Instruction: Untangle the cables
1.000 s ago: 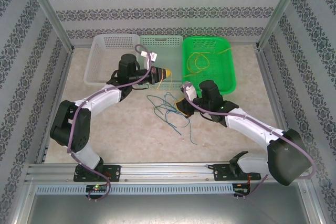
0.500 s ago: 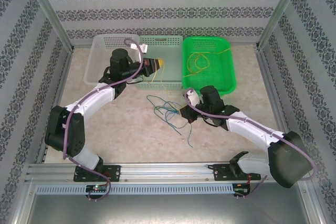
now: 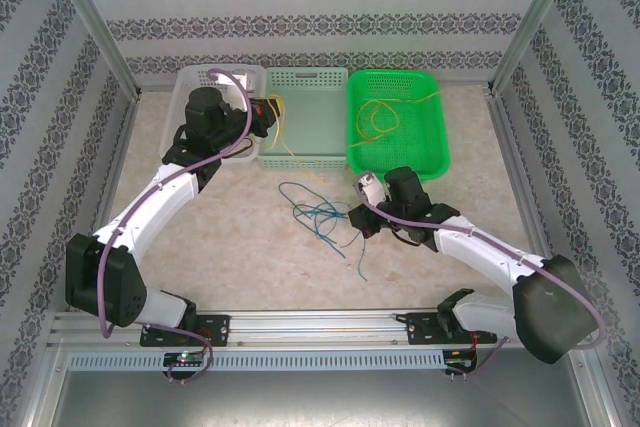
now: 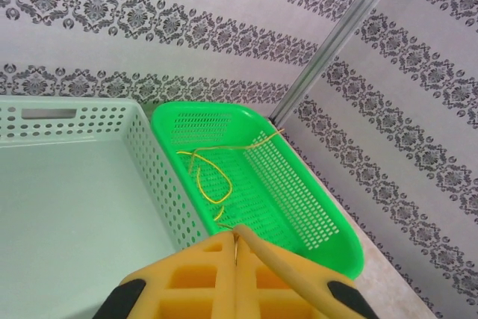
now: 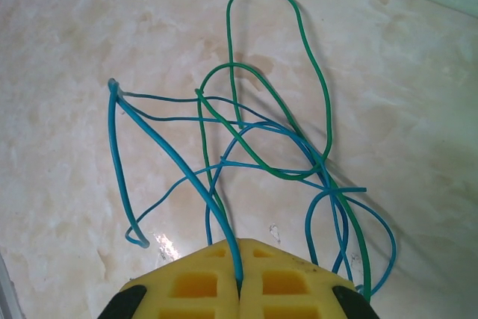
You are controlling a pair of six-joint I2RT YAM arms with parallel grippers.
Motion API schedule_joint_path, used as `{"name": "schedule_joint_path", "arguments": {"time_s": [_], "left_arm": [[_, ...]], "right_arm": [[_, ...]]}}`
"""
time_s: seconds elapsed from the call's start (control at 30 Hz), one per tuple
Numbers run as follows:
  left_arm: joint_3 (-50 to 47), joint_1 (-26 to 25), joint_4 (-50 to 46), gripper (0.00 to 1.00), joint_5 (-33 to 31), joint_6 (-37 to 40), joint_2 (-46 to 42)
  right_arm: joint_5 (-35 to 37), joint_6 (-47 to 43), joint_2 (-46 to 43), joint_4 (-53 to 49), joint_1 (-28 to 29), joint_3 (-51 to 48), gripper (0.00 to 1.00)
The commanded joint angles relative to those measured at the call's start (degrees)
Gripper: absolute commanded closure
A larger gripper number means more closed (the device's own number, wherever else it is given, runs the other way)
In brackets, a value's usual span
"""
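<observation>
A tangle of blue and dark green cables (image 3: 318, 211) lies on the table's middle. My right gripper (image 3: 357, 219) sits at its right side, shut on a blue cable (image 5: 173, 160) that runs into the jaws; a green cable (image 5: 314, 87) loops across it. My left gripper (image 3: 264, 113) is raised over the seam between the white and mint baskets, shut on a yellow cable (image 3: 281, 133) that dangles below it. In the left wrist view the thin yellow cable (image 4: 237, 250) is pinched between the closed yellow fingers (image 4: 209, 259). More yellow cables (image 4: 202, 178) lie in the green basket (image 4: 299, 199).
Three baskets stand in a row at the back: white (image 3: 184, 125), mint (image 3: 310, 75), green (image 3: 432, 152). Metal frame posts and patterned walls enclose the table; a rail (image 3: 320, 325) runs along the near edge.
My left arm has swung back and to the left, carrying the yellow cable up and away from the tangle toward the white basket. My right gripper has stayed by the tangle, shifting slightly.
</observation>
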Motion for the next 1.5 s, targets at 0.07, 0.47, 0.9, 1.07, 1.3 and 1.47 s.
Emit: {"name": "schedule_joint_path", "arguments": {"time_s": [0.07,0.47,0.9,1.07,1.3,1.47], "left_arm": [[-0.7,0.3,-1.4,1.00,0.6,1.3,-0.5],[-1.1,-1.5,-3.4,0.99,7.7,2.9,2.1],[-0.5,-5.6,-0.7,0.98,12.4,6.8,3.7],[-1.0,-6.1,0.1,0.98,11.5,7.4,3.6],[-1.5,-6.6,2.5,0.98,11.5,6.9,3.5],[-2.3,-6.9,4.2,0.98,11.2,6.4,3.5]], "right_arm": [[1.7,0.7,0.3,-1.4,0.6,1.8,0.80],[1.4,5.8,-9.2,-0.3,-3.1,7.5,0.17],[-22.4,18.7,5.6,0.2,-6.2,25.5,0.20],[-24.8,21.5,11.3,2.8,-2.4,27.0,0.20],[-25.2,24.2,15.5,7.1,-0.2,27.1,0.23],[-26.0,25.2,17.9,9.0,1.2,28.5,0.26]]}}
